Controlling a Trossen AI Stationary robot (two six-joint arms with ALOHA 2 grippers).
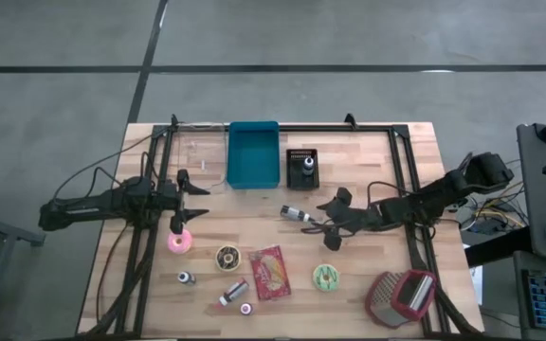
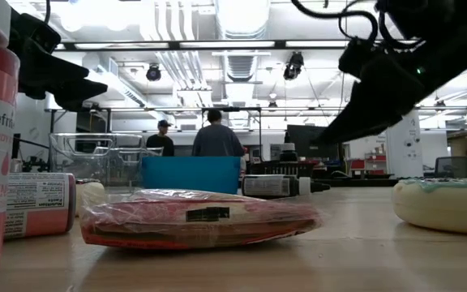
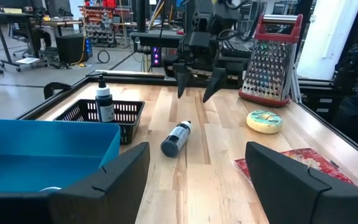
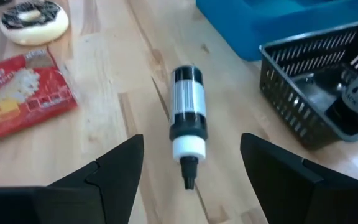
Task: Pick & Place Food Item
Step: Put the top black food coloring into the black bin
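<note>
The small bottle [image 4: 188,121] lay on its side near the middle of the desk [image 1: 368,152], just in front of the black basket [image 1: 302,168]. The right gripper [image 1: 334,221] hovered over it from the right-edge side, fingers spread wide, not touching. The left gripper [image 1: 192,202], also wide open and empty, waited toward the left edge.

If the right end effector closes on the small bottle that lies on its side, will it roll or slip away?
The bottle is round and lying flat on smooth wood, so it would probably roll if pushed sideways. The open right end effector straddles its narrow nozzle end, where a grip may slip. It looks small, so likely light.
</note>
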